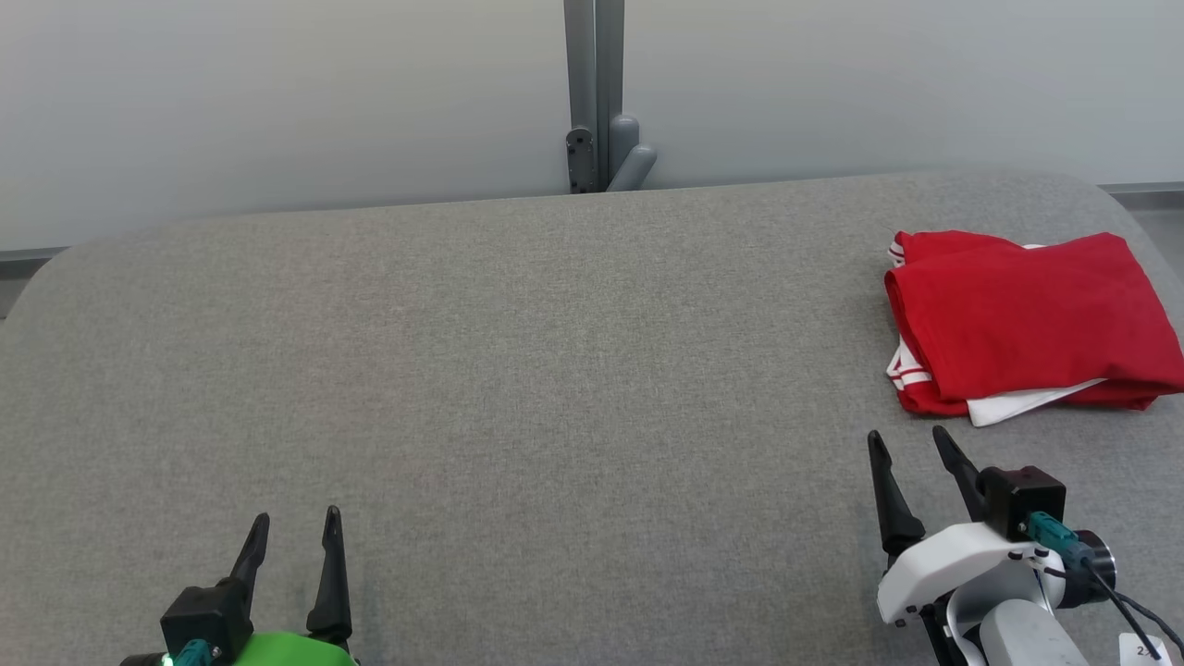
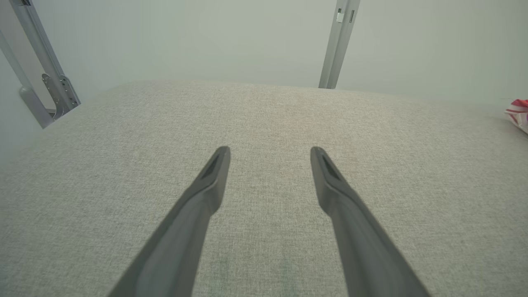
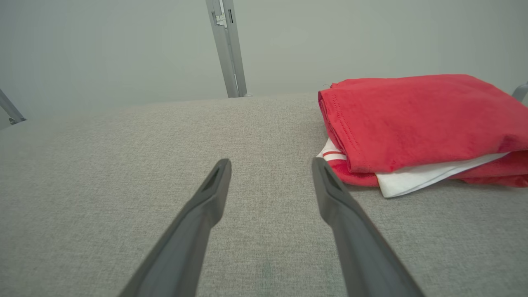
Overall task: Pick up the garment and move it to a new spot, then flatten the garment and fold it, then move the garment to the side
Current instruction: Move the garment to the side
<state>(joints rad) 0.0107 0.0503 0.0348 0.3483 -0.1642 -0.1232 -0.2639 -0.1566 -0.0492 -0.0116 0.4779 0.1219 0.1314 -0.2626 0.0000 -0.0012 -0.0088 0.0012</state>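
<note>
The garment (image 1: 1027,324) is red with white trim and lies folded in a neat stack at the right side of the grey fabric table (image 1: 555,370). In the right wrist view the garment (image 3: 420,119) sits just ahead and to the right of the fingers. A sliver of the garment (image 2: 519,111) shows at the right edge of the left wrist view. My right gripper (image 1: 906,444) (image 3: 270,165) stands open a short way in front of the stack, holding nothing. Near the table's front left, my left gripper (image 1: 296,523) (image 2: 270,152) is open and empty.
A grey metal post (image 1: 594,92) with a bracket stands behind the table's far edge, against a pale wall. The table's rounded corners fall away at far left and far right.
</note>
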